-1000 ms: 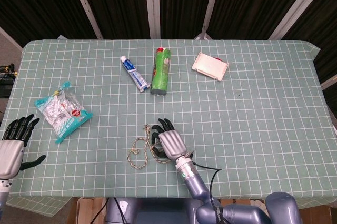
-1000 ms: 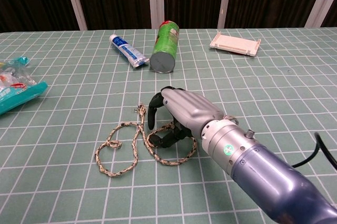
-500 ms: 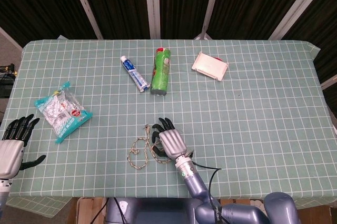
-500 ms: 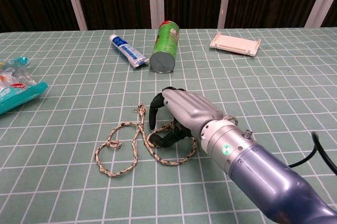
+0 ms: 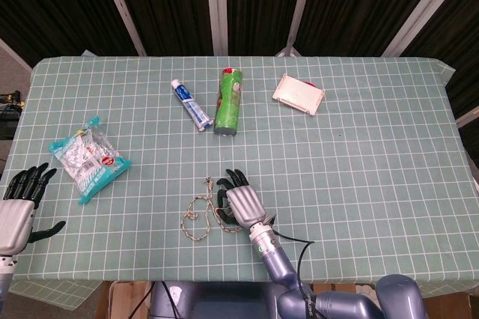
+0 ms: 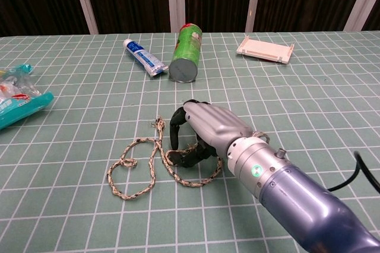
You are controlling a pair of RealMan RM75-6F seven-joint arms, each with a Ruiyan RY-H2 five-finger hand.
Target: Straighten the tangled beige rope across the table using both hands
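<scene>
The beige rope (image 5: 196,218) lies in a loose tangle of loops near the table's front edge, left of centre. In the chest view its loops (image 6: 126,160) spread to the left of my right hand (image 6: 208,125). My right hand (image 5: 241,203) sits on the rope's right end, dark fingers curled down over a strand and the thumb tucked against it, so it holds the rope there. My left hand (image 5: 19,207) hovers at the front left corner, far from the rope, fingers spread and holding nothing. The chest view does not show it.
A green chip can (image 5: 229,102) lies on its side behind the rope, with a toothpaste tube (image 5: 191,105) to its left. A white tray (image 5: 298,93) sits at the back right. A snack bag (image 5: 88,157) lies at the left.
My right hand has stayed in place and its fingers have curled tighter on the rope. The rope's loops and my left hand have barely moved.
</scene>
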